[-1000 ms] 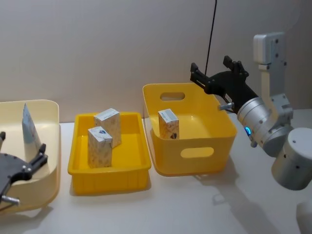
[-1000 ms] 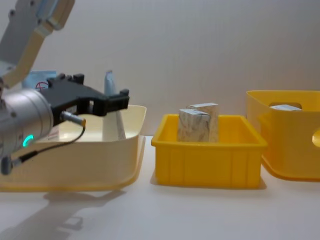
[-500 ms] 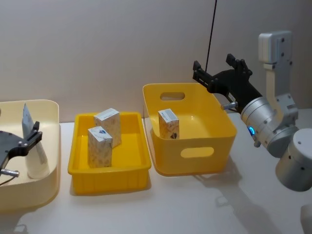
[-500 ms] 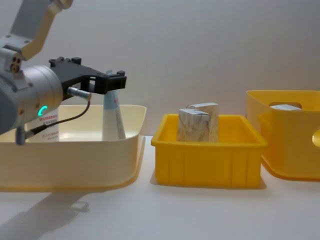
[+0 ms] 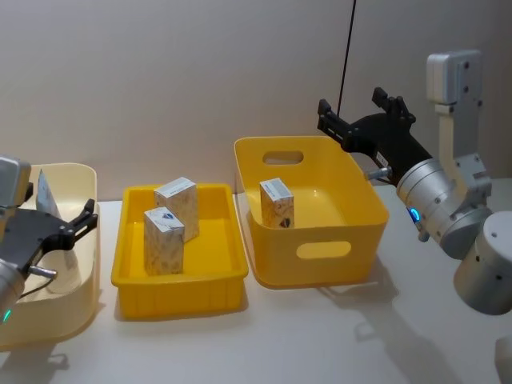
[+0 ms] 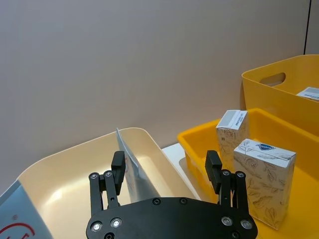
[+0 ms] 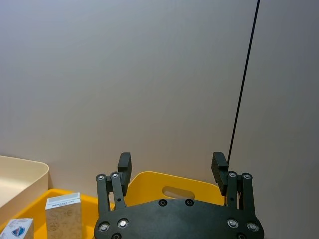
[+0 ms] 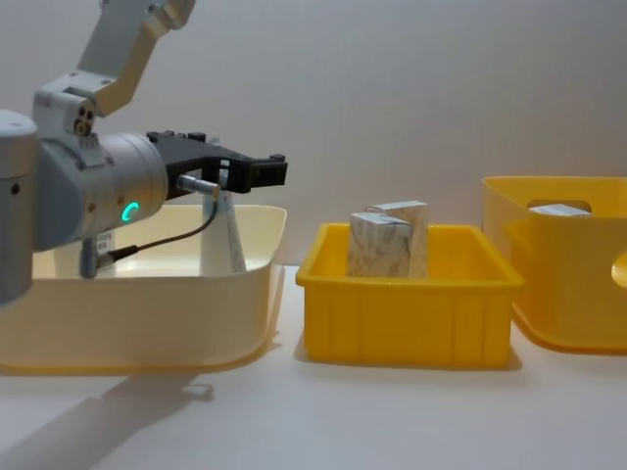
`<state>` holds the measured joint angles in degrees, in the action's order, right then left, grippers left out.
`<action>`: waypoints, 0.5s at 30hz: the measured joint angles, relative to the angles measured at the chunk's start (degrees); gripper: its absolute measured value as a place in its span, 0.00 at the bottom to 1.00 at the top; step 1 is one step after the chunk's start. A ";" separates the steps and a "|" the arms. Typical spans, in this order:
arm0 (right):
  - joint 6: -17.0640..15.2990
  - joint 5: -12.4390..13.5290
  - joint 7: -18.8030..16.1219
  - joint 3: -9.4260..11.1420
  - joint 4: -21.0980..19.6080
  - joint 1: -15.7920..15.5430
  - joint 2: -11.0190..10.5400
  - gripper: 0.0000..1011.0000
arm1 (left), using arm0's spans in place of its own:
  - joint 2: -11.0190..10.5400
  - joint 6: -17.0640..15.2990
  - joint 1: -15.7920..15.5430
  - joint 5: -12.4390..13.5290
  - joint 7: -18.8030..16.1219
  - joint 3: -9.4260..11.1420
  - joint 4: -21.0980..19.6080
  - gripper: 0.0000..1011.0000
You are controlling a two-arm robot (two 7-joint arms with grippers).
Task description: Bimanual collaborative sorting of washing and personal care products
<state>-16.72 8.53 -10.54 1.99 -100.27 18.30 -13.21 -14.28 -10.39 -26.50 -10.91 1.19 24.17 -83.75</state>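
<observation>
While the left end effector [image 5: 82, 225] hangs spread and empty over the cream tray [image 5: 70, 317] at lower left, beside an upright tube [image 5: 42, 194], the right end effector [image 5: 350, 109], likewise spread, hovers upper right above the deep bin [image 5: 276, 261] holding one carton [image 5: 277, 204].

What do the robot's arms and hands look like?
The arms are fat silver-grey tubes. The left gripper and right gripper are flat black plates with silver screws and two stubby fingers. Each wrist glows with a blue-green light, and a thin black cable loops by the left one.
</observation>
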 joint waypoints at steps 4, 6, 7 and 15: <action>0.00 0.02 0.00 0.02 -0.06 -0.02 -0.02 0.99 | 0.37 -0.20 -1.17 -0.19 1.15 0.12 1.56 0.99; 0.00 0.03 0.00 0.04 -0.09 -0.04 -0.03 0.99 | 0.54 -0.21 -1.82 -0.23 1.81 0.18 2.45 0.99; 0.00 0.03 0.00 0.04 -0.09 -0.04 -0.03 0.99 | 0.68 -0.20 -2.33 -0.23 2.18 0.21 3.12 0.99; 0.00 0.05 -0.01 0.08 -0.13 -0.07 -0.04 0.99 | 1.28 0.34 -4.28 -0.11 3.59 0.33 5.88 0.99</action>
<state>-16.72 8.58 -10.55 2.07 -100.40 18.23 -13.24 -13.00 -10.06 -30.77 -11.02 4.79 24.50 -77.87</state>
